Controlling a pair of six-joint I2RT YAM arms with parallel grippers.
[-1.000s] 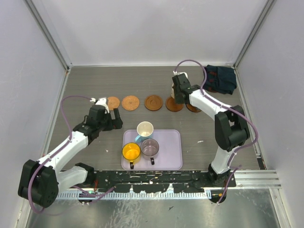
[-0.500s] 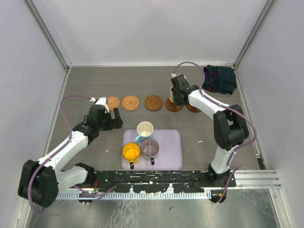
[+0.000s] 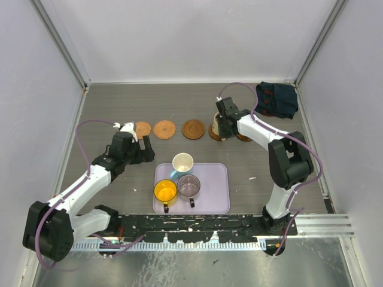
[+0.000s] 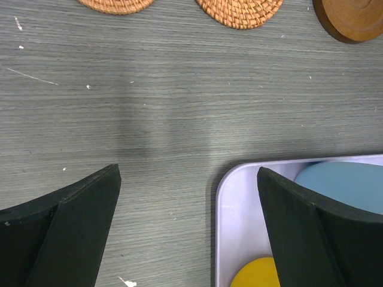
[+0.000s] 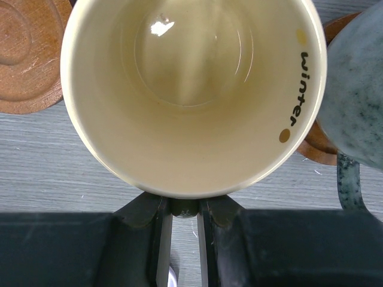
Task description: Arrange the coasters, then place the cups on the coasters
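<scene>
My right gripper (image 5: pixel 184 210) is shut on the handle of the cream-yellow cup (image 5: pixel 191 89), which stands upright over the fourth coaster (image 3: pixel 219 136). I cannot tell whether the cup touches that coaster. Right of it, the grey-green cup (image 5: pixel 359 95) stands on the fifth coaster (image 5: pixel 314 146). Three coasters (image 3: pixel 142 129) (image 3: pixel 164 129) (image 3: pixel 193 129) lie bare in a row to the left. On the lilac tray (image 3: pixel 216 194) are the white-and-blue cup (image 3: pixel 182 162), the orange-yellow cup (image 3: pixel 165 191) and the purplish cup (image 3: pixel 189 186). My left gripper (image 4: pixel 188 179) is open above the tray's left corner (image 4: pixel 222 197), holding nothing.
A dark folded cloth (image 3: pixel 278 99) lies at the back right corner. Side walls close in the table on the left, right and back. The tray sits near the front, between the two arm bases.
My right gripper has brought the cream-yellow cup slightly nearer and lower over the fourth coaster. The left arm has not moved.
</scene>
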